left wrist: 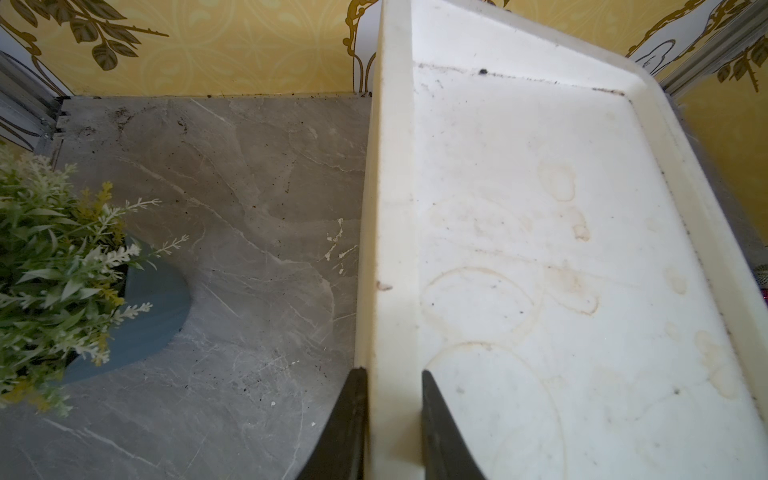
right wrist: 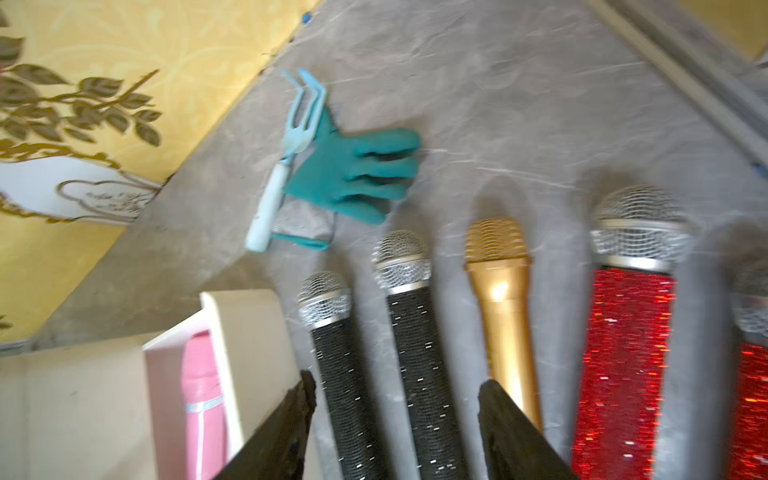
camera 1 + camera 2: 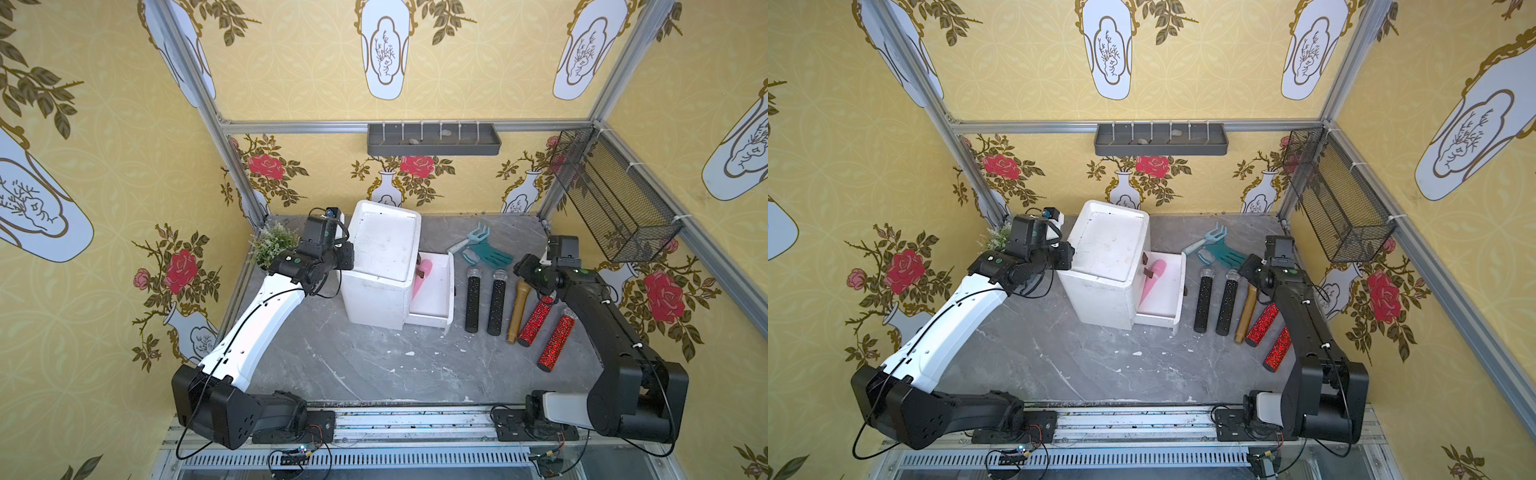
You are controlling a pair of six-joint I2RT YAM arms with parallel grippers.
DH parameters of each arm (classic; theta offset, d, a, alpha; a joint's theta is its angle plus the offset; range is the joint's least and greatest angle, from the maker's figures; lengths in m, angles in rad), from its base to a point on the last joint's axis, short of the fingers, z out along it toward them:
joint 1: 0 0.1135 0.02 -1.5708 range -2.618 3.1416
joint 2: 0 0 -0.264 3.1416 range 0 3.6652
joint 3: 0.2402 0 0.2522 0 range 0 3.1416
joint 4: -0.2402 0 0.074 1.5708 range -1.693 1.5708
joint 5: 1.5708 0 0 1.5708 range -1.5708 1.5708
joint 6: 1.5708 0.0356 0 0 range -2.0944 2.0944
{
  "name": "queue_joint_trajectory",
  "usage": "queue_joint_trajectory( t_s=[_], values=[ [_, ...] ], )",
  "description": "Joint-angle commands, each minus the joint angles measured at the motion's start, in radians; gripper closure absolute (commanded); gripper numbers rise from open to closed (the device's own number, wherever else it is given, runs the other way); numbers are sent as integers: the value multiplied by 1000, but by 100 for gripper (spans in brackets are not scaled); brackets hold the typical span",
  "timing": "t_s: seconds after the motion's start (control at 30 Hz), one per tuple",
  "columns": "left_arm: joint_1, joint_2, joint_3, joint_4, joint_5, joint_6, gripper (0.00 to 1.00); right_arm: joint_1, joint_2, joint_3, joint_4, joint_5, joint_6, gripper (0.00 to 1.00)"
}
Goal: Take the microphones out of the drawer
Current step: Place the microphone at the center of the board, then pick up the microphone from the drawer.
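In the open drawer of the cabinet lies the pink microphone, seen in both top views, while only the left wrist view shows the left gripper clamped on the cabinet's rim, and the right wrist view shows the right gripper spread above a black microphone.

A robot test cell in a lab, dressed as a room rather than being one. A bare aluminium frame holds flat panels printed with yellow vase-and-rose wallpaper, and the floor is a marble-look tabletop. At 6 o'clock a metal rail carries the left arm's base and the right arm's base, with loose cables and a small bare circuit board. A grey shelf at 12 o'clock and a wire basket at 2 o'clock are cable-tied on — props, like the white drawer cabinet mid-table.
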Motion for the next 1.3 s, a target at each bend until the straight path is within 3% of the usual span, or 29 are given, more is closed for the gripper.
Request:
queue_joint_trajectory(
  t_s=[0.0,0.23,0.43,0.87,1.27],
  values=[
    [0,16,-13,-84,57,-12,100,77,8,17,54,-68,82,35],
    [-1,20,-14,-84,58,-15,100,318,97,38,200,-66,227,35],
    [-1,26,-7,-95,59,-14,100,451,213,68,299,-1,368,36],
    [-1,29,-2,-89,64,-26,100,521,408,111,422,20,575,38],
    [-1,17,-13,-88,63,-31,100,548,520,139,467,-19,620,39]
  ],
)
